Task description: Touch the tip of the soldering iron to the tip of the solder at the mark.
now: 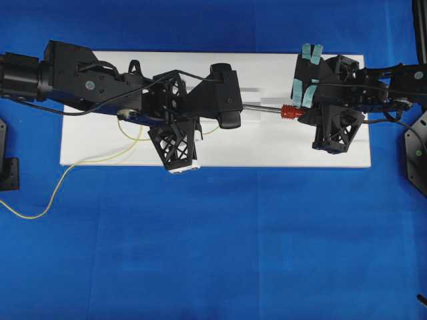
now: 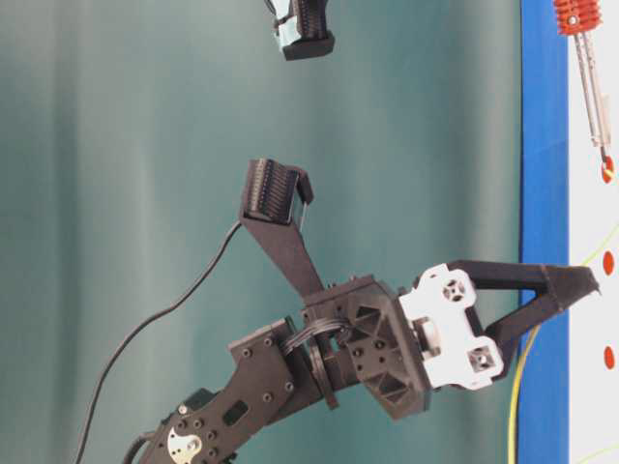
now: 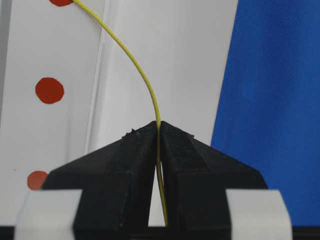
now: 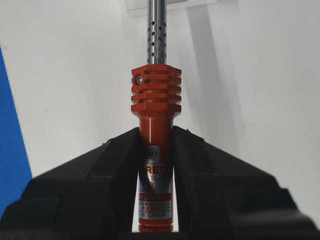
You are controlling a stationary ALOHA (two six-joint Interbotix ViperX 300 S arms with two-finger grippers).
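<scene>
My right gripper (image 4: 156, 134) is shut on the orange-red handle of the soldering iron (image 4: 156, 100). It holds the iron level over the white board, also in the overhead view (image 1: 287, 112). The silver shaft points left and its tip is hidden under the left arm. In the table-level view the iron's dark tip (image 2: 604, 159) sits at a red mark (image 2: 606, 175). My left gripper (image 3: 159, 126) is shut on the thin yellow solder (image 3: 142, 75). The solder curves up to a red mark (image 3: 61, 2) at the frame edge. I cannot tell whether solder and tip touch.
The white board (image 1: 280, 150) lies on a blue cloth (image 1: 213, 247). Two more red marks (image 3: 49, 90) run along the board. The solder's long tail (image 1: 100, 159) trails off the board to the left. Black fixtures stand at the left (image 1: 7, 167) and right (image 1: 417, 153) edges.
</scene>
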